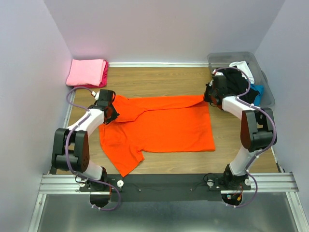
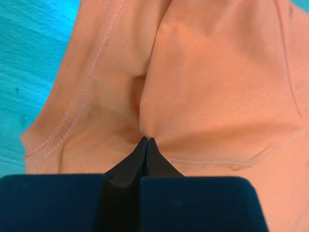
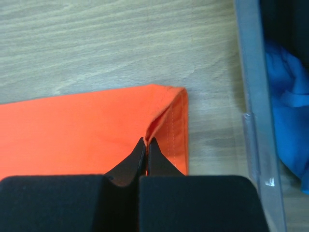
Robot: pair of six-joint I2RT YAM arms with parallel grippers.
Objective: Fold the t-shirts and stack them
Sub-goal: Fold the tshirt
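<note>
Orange t-shirt (image 1: 164, 126) spread on the counter (image 1: 159, 81), its far edge pinched by my left end effector (image 2: 146, 140) and right end effector (image 3: 146, 141); pink t-shirts (image 1: 87, 72) lie folded, unfolded t-shirts (image 1: 243, 68) wait in the bin (image 1: 227, 55).

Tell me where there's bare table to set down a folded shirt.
Bare wooden table runs along the far edge between the folded pink shirts and the translucent grey plastic bin. The spread orange t-shirt crowds the middle.
</note>
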